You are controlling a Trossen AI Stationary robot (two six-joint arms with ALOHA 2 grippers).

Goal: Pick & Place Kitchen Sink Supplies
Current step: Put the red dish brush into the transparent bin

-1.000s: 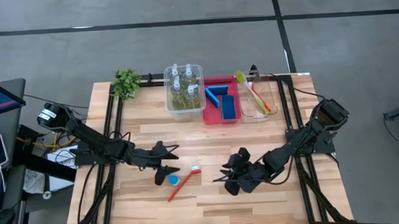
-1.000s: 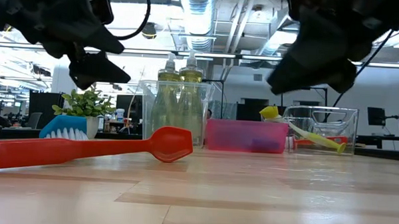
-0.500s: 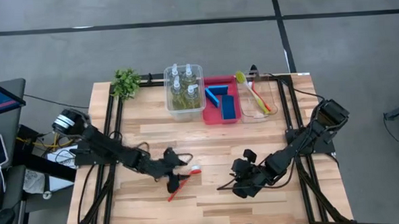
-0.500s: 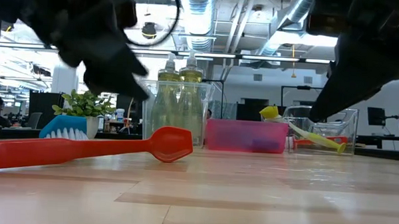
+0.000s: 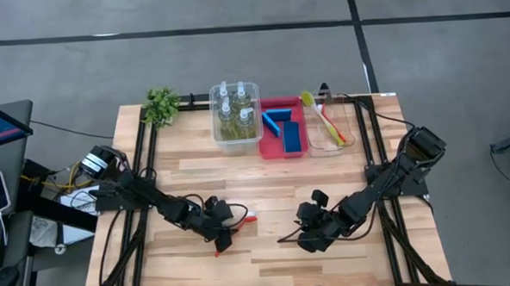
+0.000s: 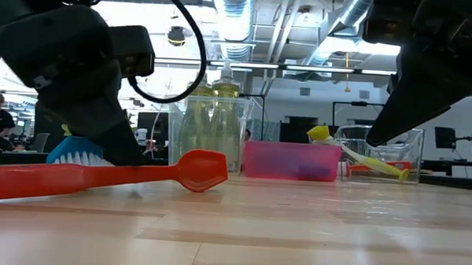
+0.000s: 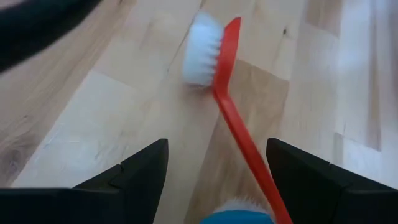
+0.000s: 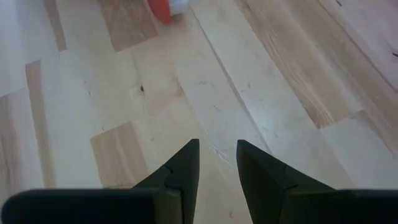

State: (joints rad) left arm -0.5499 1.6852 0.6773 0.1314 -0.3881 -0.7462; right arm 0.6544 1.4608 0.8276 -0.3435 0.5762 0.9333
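A red long-handled brush (image 5: 250, 217) lies flat on the table, white bristle head (image 7: 200, 50) pointing toward the far right. A blue brush head (image 6: 76, 150) with white bristles sits beside its handle; my left arm hides it from above. My left gripper (image 5: 220, 236) is open and low over the red handle (image 7: 239, 134), one finger on each side. My right gripper (image 5: 307, 236) hovers over bare wood right of centre, its fingers (image 8: 186, 165) a narrow gap apart. Bottles, blue sponges and other brushes sit in bins at the far edge. My left gripper comes slanting down from the table's left with its fingers astride the red handle (image 7: 261, 180), across its length. The handle runs close past one finger (image 7: 311, 186). Whether that finger touches it, I cannot tell. The brush lies flat on the table.
At the far edge stand a clear bin (image 5: 235, 118) of bottles, a red bin (image 5: 282, 129) with blue sponges and a clear bin (image 5: 329, 127) with brushes. A small green plant (image 5: 160, 104) stands at the far left. Bare wood lies between the two grippers.
My left gripper has moved toward the right and near edges and come down over the red brush, ending astride its handle. My right gripper drew back a little toward the right edge early on, then stayed still. The red brush has not moved.
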